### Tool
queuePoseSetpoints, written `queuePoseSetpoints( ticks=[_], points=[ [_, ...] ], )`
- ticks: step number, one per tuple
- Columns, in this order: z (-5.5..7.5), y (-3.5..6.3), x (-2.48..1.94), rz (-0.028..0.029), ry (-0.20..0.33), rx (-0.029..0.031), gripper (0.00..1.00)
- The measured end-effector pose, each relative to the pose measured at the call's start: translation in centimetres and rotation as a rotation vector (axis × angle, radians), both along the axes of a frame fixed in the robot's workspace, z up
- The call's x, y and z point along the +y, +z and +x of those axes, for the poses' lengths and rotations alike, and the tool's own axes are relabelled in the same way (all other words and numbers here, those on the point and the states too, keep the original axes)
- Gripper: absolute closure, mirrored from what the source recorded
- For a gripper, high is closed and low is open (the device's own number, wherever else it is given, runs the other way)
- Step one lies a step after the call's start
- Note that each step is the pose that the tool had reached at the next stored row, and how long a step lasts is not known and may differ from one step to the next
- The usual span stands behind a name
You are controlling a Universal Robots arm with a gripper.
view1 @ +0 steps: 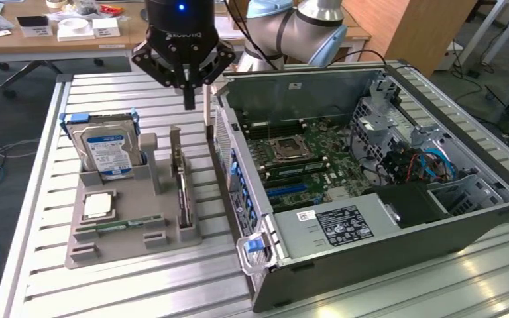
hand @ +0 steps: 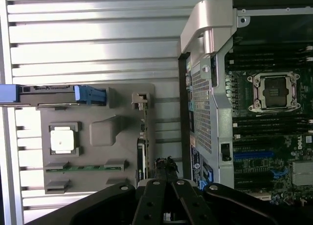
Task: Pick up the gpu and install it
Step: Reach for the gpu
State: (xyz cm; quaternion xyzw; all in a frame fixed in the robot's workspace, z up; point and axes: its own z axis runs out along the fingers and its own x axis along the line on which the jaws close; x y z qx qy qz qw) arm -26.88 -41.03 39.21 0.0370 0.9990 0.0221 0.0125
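Up near the upright gpu [view1: 181,192] hovers the gripper [view1: 189,101] — jaws closed.

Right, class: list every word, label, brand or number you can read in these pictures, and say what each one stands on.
"ROBOTIQ", faint: on the black body of the hand.
"DELL", probably: printed on the motherboard, near its edge.
Blue-white label on the hard drive: print too small to read.
Black label on the power supply: print too small to read.
White sticker beside that label: too small to read.
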Motion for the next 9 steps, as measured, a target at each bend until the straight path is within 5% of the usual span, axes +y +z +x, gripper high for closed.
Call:
queuePoseSetpoints(
  ticks=[9],
  points=[
    [-0.15, 0.0, -0.66, -0.0001, 0.0, 0.0, 0.89]
  ],
)
